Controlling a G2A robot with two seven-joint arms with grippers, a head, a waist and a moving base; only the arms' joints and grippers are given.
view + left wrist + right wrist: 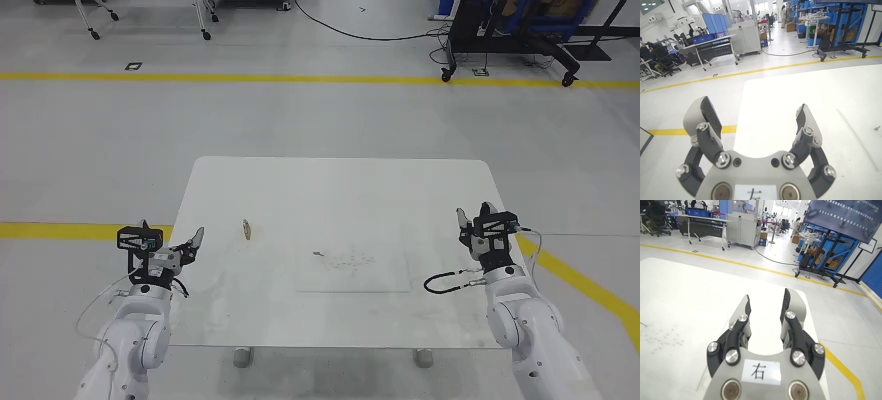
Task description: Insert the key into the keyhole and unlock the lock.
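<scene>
White factory tabletop (340, 190), key (318, 254) near centre, brass lock (246, 229) toward left edge, left gripper (755, 111) and right gripper (767, 295) splayed empty at opposite edges; key pickup pending, likely needing a fine pinch.

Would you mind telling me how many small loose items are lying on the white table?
2. A small brass-coloured piece lies on the white table's left half; a small grey metal piece lies near the middle, on the thin pale mat. None seems hidden.
</scene>
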